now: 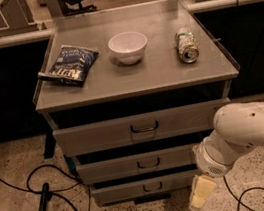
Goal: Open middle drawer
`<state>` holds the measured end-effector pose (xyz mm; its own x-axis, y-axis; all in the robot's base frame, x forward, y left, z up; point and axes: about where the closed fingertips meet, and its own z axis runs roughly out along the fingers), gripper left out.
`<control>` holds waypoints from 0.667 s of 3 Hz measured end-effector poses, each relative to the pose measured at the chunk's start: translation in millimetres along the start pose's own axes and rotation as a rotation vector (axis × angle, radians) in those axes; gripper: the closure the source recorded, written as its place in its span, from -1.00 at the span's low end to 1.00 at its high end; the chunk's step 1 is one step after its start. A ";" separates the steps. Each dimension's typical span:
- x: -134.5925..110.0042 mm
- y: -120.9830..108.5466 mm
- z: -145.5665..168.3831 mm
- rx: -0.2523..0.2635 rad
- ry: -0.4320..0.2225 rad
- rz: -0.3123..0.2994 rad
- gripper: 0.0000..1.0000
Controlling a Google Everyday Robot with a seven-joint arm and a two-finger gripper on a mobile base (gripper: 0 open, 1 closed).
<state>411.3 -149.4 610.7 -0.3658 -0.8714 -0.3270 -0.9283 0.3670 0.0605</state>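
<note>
The middle drawer (113, 168) sits between the top drawer (96, 135) and the bottom drawer (121, 192) under the desk (132, 79), and its dark handle (149, 163) is at the centre of its front. The hand (202, 192) hangs low at about 4 o'clock from this handle, near the right end of the bottom drawer, and points down to the floor. I cannot tell if it is open or closed. On the desk, a bowl (128, 46) stands between a chip bag (69, 66) at its 9 o'clock and a lying can (187, 45) at its 3 o'clock.
</note>
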 end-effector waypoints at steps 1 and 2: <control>0.0 1.9 1.5 0.010 0.004 -0.008 -1.00; 2.5 -3.5 29.5 0.020 -0.007 0.027 -1.00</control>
<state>415.6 -143.2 581.9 -0.3898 -0.8590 -0.3320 -0.9167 0.3963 0.0508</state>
